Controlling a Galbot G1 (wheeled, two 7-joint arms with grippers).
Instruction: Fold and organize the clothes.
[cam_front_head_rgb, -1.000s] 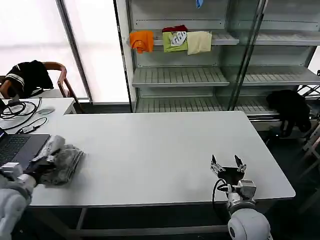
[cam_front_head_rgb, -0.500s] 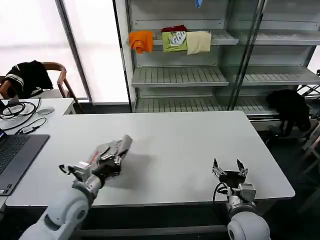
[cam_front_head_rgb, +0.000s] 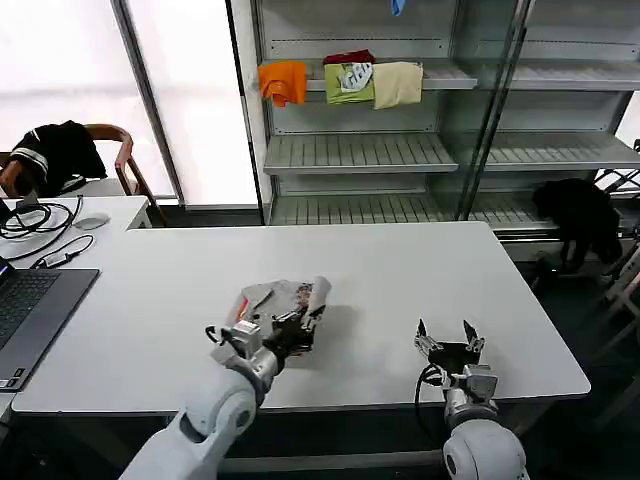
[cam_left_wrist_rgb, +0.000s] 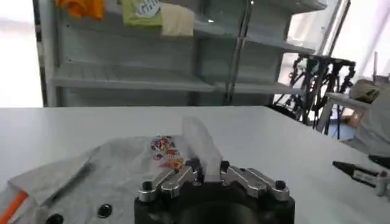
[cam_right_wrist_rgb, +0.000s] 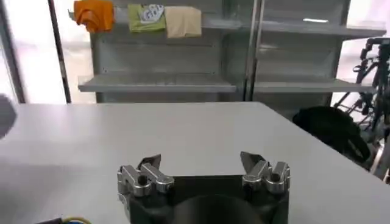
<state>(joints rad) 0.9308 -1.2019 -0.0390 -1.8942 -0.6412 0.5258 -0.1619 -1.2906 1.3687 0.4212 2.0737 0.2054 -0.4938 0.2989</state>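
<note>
Head view: left gripper (cam_front_head_rgb: 296, 330) over the white table (cam_front_head_rgb: 400, 270), near its front edge, fingers closed on a fold of the grey shirt (cam_front_head_rgb: 283, 297), which lies bunched on the tabletop. Right gripper (cam_front_head_rgb: 449, 343) wide open, empty, near the table's front right, well apart from the shirt.

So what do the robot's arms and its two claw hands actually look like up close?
Both arms are smooth, rounded pale grey shells. The left gripper has a black body, silvery metal finger mounts with bolts, and a black cable looping off its wrist beside a small red patch. The right gripper is built the same: black block, silver wrist, two dark pointed fingers, and a black cable curling alongside.
</note>
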